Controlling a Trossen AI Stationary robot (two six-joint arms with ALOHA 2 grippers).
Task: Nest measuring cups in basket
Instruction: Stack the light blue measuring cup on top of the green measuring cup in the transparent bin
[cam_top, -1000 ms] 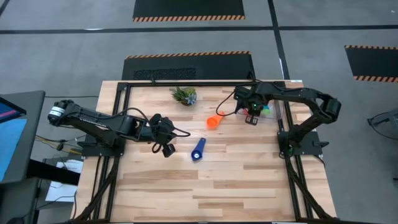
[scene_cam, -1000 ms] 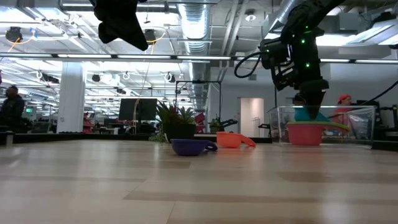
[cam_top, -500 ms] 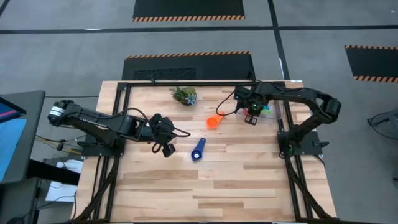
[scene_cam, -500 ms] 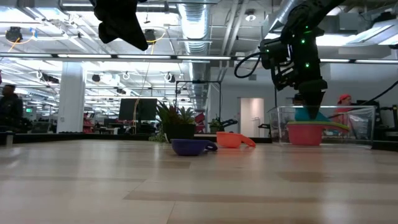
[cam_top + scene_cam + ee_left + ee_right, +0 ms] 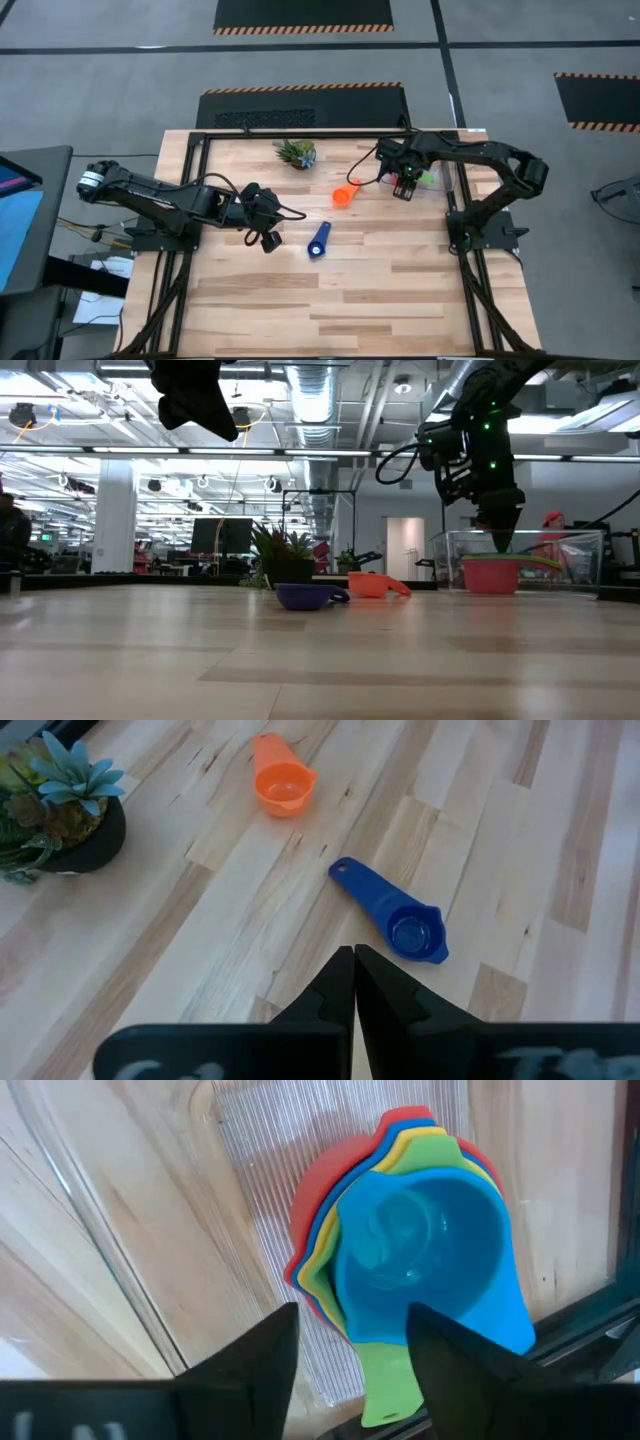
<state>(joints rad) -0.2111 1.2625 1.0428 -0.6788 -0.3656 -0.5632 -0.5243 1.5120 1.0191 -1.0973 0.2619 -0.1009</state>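
From above, the right hand (image 5: 406,187) hangs over the near edge of the clear basket (image 5: 447,178), whose stacked cups are mostly hidden under the arm. Two cups lie outside it on the counter (image 5: 330,290): the orange cup (image 5: 344,194) just beyond the right hand toward the middle, and the dark blue cup (image 5: 318,241) just off the left hand (image 5: 266,238). The left hand is the nearer one to the dark blue cup, the right to the orange. A small potted plant (image 5: 297,152) stands at the far edge.

The level view shows the right hand's fingertips just below the basket rim, clear of the red cup (image 5: 489,574) at the bottom of the stack, a height the overhead picture cannot give.

The left wrist view shows its fingers pressed together, holding nothing. The dark blue cup lies straight ahead, its long axis slanting across the hand's line, handle toward the orange cup and bowl away from it.

The right wrist view alone shows the nesting: red, yellow, green and a blue rim, with the light blue cup (image 5: 425,1255) innermost. The right hand's fingers (image 5: 245,1355) are spread wide and empty above it.
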